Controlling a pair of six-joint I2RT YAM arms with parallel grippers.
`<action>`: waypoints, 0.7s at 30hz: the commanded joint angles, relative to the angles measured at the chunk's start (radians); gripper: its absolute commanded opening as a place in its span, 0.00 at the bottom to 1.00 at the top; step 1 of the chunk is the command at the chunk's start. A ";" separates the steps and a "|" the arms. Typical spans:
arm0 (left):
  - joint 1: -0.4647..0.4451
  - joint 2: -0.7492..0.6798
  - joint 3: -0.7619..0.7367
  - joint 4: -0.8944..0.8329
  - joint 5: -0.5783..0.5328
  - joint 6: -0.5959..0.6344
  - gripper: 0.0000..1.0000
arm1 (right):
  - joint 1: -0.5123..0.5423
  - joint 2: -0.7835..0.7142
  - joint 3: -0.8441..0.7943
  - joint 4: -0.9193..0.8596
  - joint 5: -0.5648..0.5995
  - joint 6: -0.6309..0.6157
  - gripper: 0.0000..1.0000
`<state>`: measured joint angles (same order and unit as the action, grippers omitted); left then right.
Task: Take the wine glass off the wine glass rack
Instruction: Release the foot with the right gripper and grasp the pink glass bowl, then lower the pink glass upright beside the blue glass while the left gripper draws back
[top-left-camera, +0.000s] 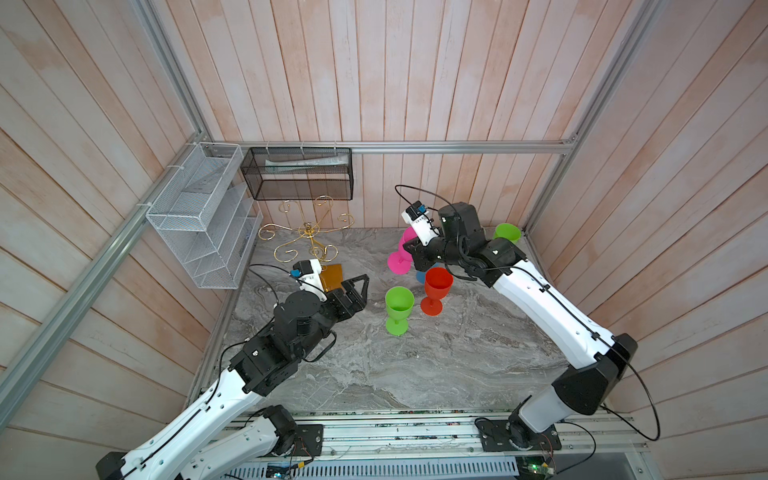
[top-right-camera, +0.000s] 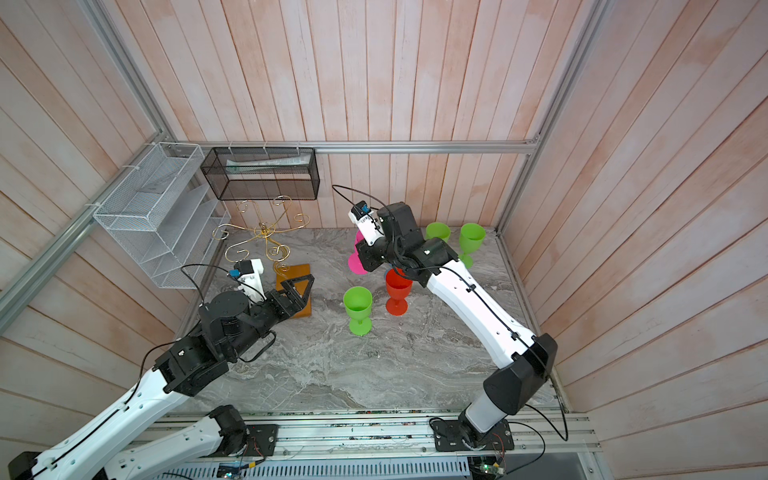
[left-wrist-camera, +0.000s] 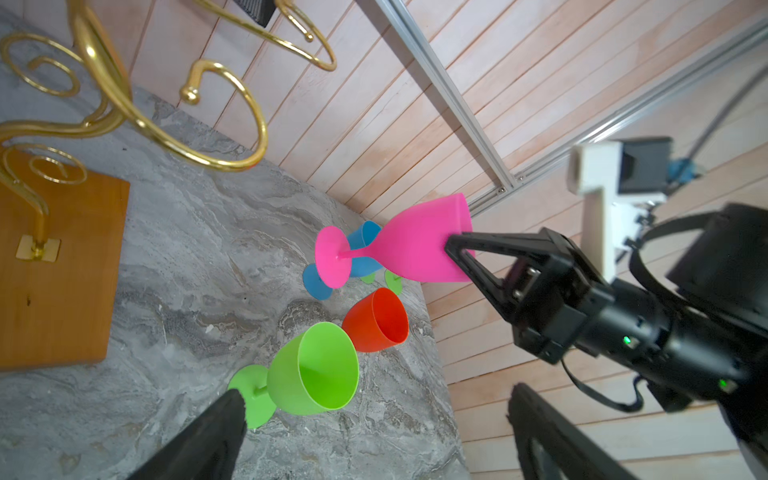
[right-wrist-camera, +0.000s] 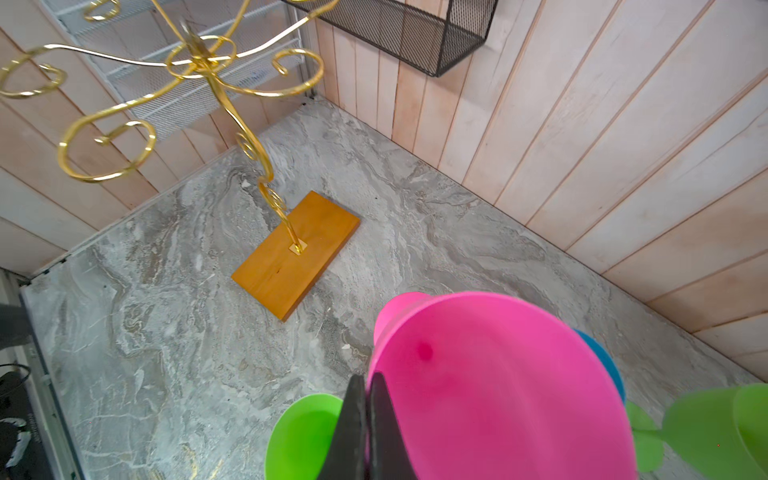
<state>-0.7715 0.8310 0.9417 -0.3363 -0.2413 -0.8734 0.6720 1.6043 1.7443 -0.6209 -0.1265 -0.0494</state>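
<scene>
- We see the left gripper (top-left-camera: 356, 286) with its jaws spread wide; in the left wrist view its two black fingers (left-wrist-camera: 208, 436) stand far apart and grip nothing.
- In both top views it hangs over the near edge of the wooden base (top-right-camera: 293, 274). We cannot tell whether it touches the wood.
- The right gripper (left-wrist-camera: 453, 245) is pinched tight on the rim of the pink wine glass (left-wrist-camera: 415, 245). In the right wrist view its fingers (right-wrist-camera: 353, 424) press together at the edge of the bowl.
- The pink wine glass (top-left-camera: 399, 257) is tilted, its mouth toward the right gripper (top-left-camera: 411, 249) and its foot toward the rack side. It seems clear of the table (top-left-camera: 415, 365), though we cannot be sure.
- The wine glass rack (top-left-camera: 309, 232) stands in the back left corner, its gold scroll arms spread above the slim stem. The pink wine glass is well apart from it, to its right in both top views.
- A blue glass (left-wrist-camera: 365, 241) stands just behind the pink foot in the left wrist view.
- A red glass (top-left-camera: 436, 282) and a green glass (top-left-camera: 399, 303) stand upright side by side on the table, between the two grippers.
</scene>
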 joint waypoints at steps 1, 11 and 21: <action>-0.018 -0.031 -0.022 0.048 -0.010 0.177 1.00 | -0.008 0.049 0.046 0.021 0.059 0.019 0.00; -0.072 -0.063 0.006 -0.036 -0.121 0.427 1.00 | -0.023 0.260 0.139 0.023 0.084 0.034 0.00; -0.100 -0.137 0.003 -0.118 -0.294 0.550 1.00 | -0.023 0.440 0.272 -0.033 0.095 0.027 0.00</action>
<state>-0.8673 0.7036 0.9360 -0.4091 -0.4587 -0.3836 0.6529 2.0132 1.9640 -0.6193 -0.0460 -0.0261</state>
